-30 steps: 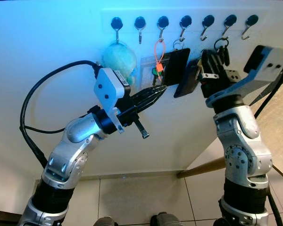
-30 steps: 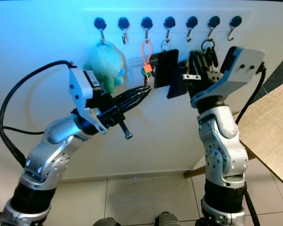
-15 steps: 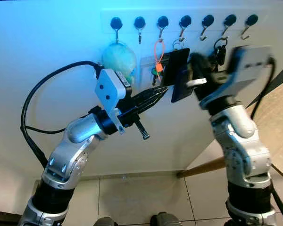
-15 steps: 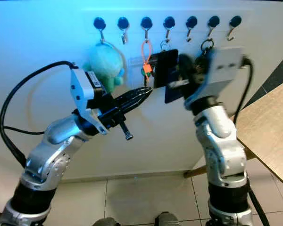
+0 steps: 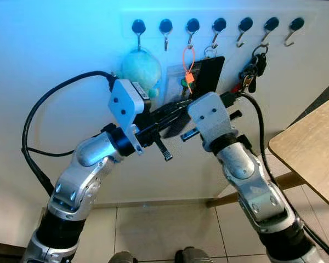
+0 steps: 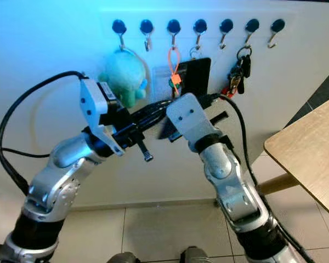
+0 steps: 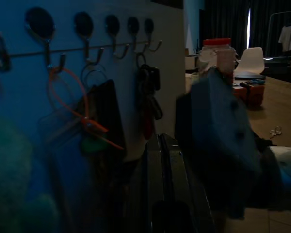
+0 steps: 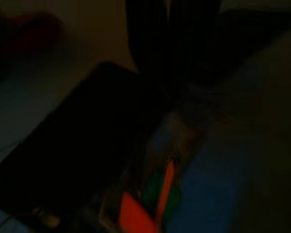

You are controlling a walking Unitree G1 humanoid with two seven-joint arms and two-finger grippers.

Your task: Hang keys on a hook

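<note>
Hanging from the sixth hook [image 5: 271, 24] at upper right, the keys [image 5: 251, 70] look delivered, so you're at the retreat step. Your right gripper [image 5: 192, 106] sits mid-frame by the black card [image 5: 208, 74] (fingers unreadable); left gripper [image 7: 161, 160] pinched empty. Next, back both off without snagging.

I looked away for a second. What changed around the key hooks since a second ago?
The right gripper left the keys, which now hang free on their hook, and swung to the robot's left, in front of the black card. The left gripper, plush and orange tag stayed put.
</note>
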